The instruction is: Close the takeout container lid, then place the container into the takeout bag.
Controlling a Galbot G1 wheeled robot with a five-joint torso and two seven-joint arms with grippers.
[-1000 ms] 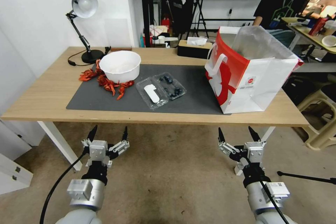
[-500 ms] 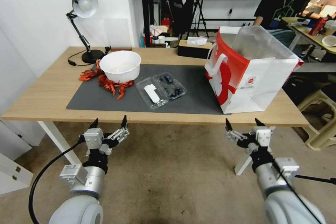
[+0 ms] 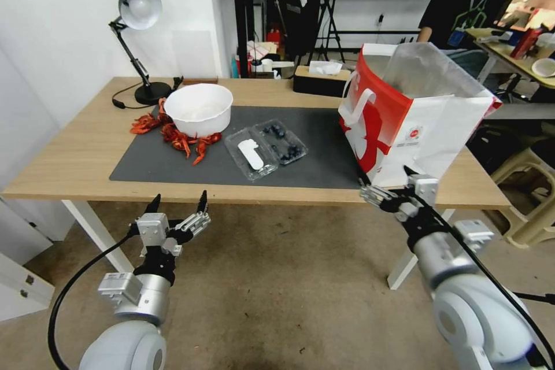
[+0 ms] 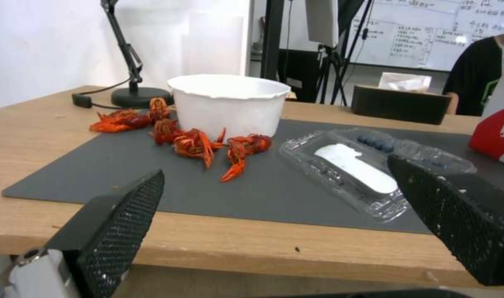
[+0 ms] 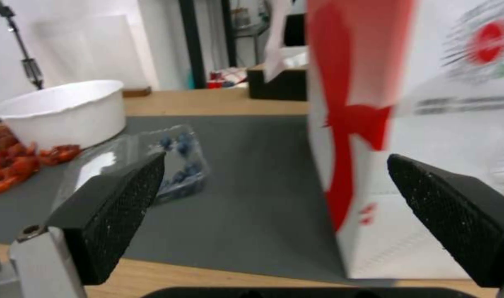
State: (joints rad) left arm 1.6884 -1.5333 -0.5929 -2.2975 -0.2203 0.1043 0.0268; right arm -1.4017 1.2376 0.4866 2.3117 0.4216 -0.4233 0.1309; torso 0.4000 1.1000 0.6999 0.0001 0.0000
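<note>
The takeout container (image 3: pixel 284 143) lies open on the grey mat, blueberries in its right half. Its lid (image 3: pixel 251 155) is folded flat to the left, white label up. In the left wrist view the lid (image 4: pixel 352 169) lies nearer than the takeout container (image 4: pixel 428 156). The takeout bag (image 3: pixel 411 121), red and white, stands open at the mat's right end. My left gripper (image 3: pixel 178 199) is open short of the table's front edge, in front of the mat's left part. My right gripper (image 3: pixel 385 179) is open at the front edge, just before the bag's (image 5: pixel 428 124) corner, with the takeout container (image 5: pixel 181 164) off to its left.
A white bowl (image 3: pixel 198 108) stands on the mat (image 3: pixel 173 165) left of the container, with red crayfish (image 3: pixel 185 140) scattered around it. A desk lamp (image 3: pixel 137 8) and a black tissue box (image 3: pixel 319 79) stand at the back. A beige stool (image 3: pixel 532 208) sits right of the table.
Both arms have risen and moved toward the table. The right gripper came up to the front edge by the bag; the left rose a little. Nothing on the table moved.
</note>
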